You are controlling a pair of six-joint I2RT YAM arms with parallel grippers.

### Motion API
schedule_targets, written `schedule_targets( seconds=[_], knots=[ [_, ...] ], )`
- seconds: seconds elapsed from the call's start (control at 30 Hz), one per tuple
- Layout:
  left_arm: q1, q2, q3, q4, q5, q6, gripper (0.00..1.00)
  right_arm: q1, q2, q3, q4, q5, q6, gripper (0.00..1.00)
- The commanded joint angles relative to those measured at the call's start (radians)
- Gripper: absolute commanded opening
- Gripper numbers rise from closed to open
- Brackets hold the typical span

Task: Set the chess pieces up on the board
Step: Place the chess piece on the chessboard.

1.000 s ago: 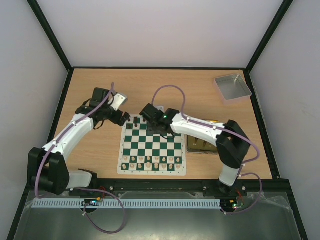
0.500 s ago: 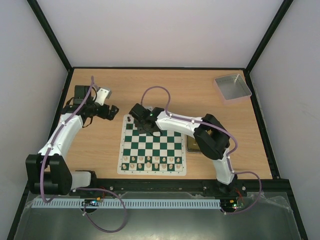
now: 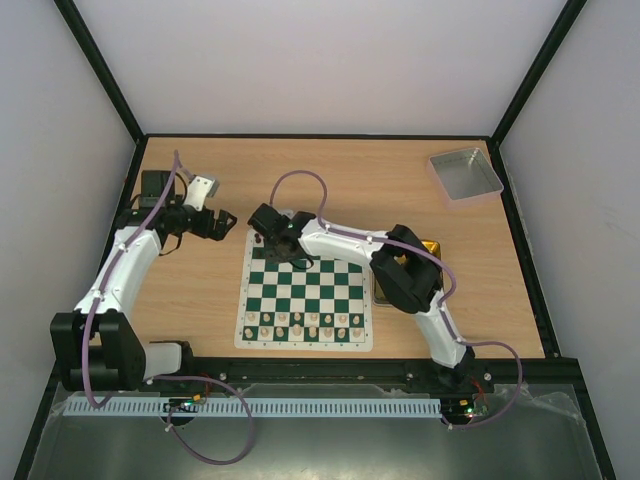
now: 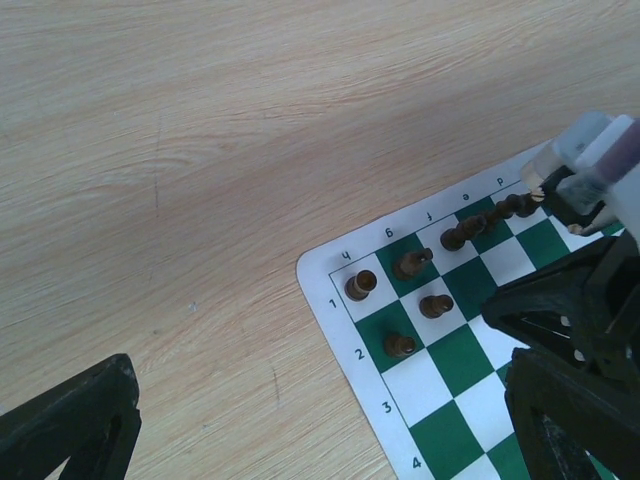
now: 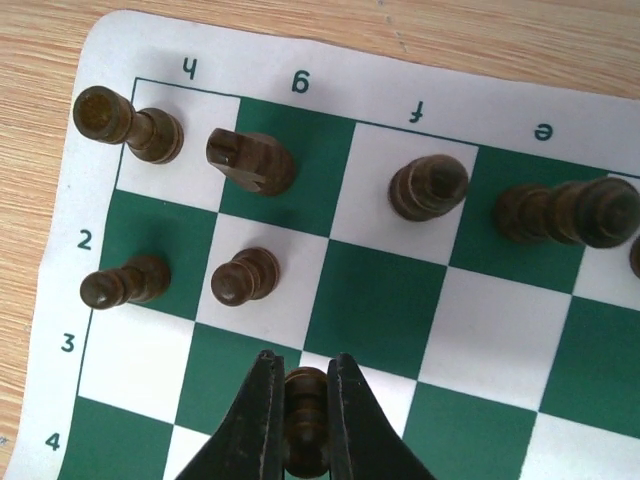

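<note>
Right gripper [image 5: 303, 372] has its fingers [image 5: 258, 420] clamped on a dark pawn [image 5: 305, 415], held upright between them low over the board [image 5: 380, 300], about at the g/f line of row 3. Ahead and left of the fingertips stand two more dark pawns, on g2 [image 5: 245, 277] and h2 [image 5: 125, 282]. Beyond them is the back row: rook [image 5: 125, 122] on h, knight [image 5: 250, 160] on g, bishop [image 5: 428, 187] on f, and a taller dark piece [image 5: 565, 212] on e, ahead and right of the fingers. All of these stand apart from the gripper.

Left gripper [image 3: 228, 222] hovers over bare table [image 3: 400, 180] just left of the board's far-left corner. Its fingers [image 4: 70, 430] are spread wide with nothing between them.

Pale pieces [image 3: 305, 322] fill the two board rows farthest from the right fingers, on the near side.

Grey tray [image 3: 465, 172] sits in the far right corner of the table, open side up, well apart from both grippers. Gold tin [image 3: 430, 247] lies just right of the board, mostly hidden under the right arm. Cannot tell what it holds.
</note>
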Motion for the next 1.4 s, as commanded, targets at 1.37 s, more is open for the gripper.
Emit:
schedule_targets(
  seconds=[1.37],
  knots=[
    [0.022, -0.001, 0.006, -0.021, 0.081, 0.013, 0.99, -0.059, 0.057, -0.008, 0.036, -0.014, 0.000, 0.13]
  ],
)
